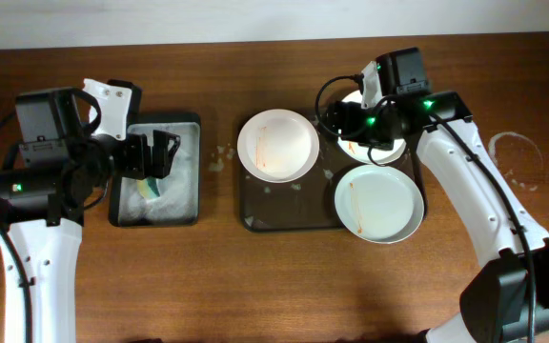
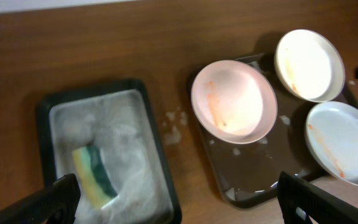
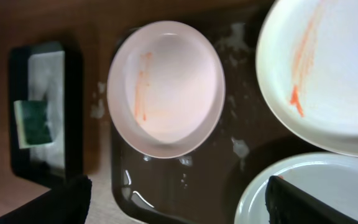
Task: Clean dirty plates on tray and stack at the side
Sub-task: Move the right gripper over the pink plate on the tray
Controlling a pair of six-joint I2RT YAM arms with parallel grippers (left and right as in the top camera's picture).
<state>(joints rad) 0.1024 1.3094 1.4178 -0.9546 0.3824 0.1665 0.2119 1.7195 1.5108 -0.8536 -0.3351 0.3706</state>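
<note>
Plates (image 1: 277,144), all three, are lying smeared orange on the tray (image 1: 289,217) on the desk (image 1: 255,286), so you are facing the whole job. Your left jaws are hanging released over the sponge (image 1: 151,188) in the soapy pan (image 1: 155,223) at left; your right jaws are hovering spread, grasping nothing, over the far-right plate (image 2: 309,65).

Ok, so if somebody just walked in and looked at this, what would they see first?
Probably the three white plates streaked with orange, sitting on the big dark tray in the middle of the wooden table. Next they'd notice the yellow-and-green sponge, lying in a smaller tray of grey soapy water off to the left.
</note>
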